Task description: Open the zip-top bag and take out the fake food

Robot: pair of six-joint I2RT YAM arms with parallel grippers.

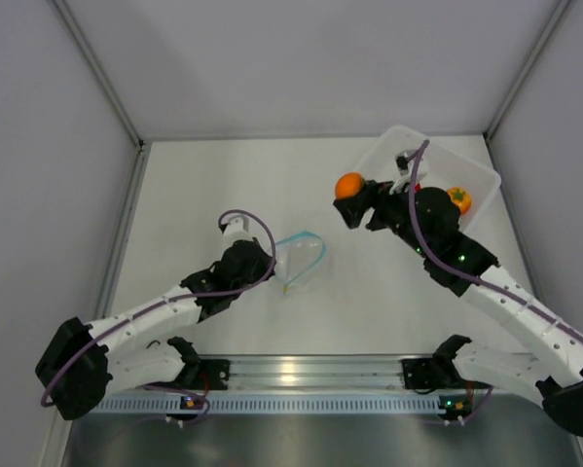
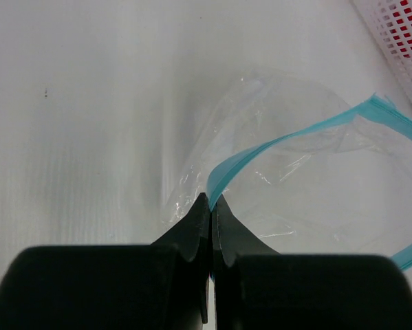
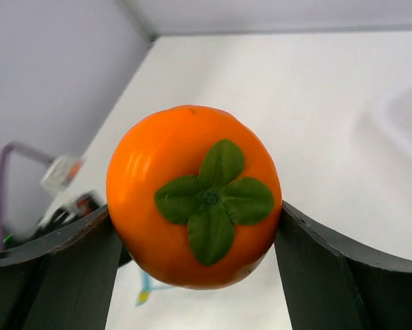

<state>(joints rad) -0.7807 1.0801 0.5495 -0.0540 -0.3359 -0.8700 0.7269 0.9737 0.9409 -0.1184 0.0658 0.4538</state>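
The clear zip-top bag (image 1: 303,259) lies mid-table with its light-blue zip strip (image 2: 288,141) gaping open; no food shows inside it. My left gripper (image 2: 210,201) is shut on the strip's near end, at the bag's left edge (image 1: 274,261). My right gripper (image 1: 352,202) is up off the table, left of the white tray (image 1: 392,146). It is shut on an orange fake fruit (image 3: 192,196) with a green leafy top, held between both fingers (image 3: 68,258). A second orange fruit (image 1: 458,199) lies in the tray. A red piece beside it is mostly hidden by the right arm.
The tray stands at the back right against the enclosure wall; its perforated side (image 2: 398,31) shows red through it. Grey walls close the table on the left, back and right. A metal rail (image 1: 301,375) with both arm bases runs along the near edge.
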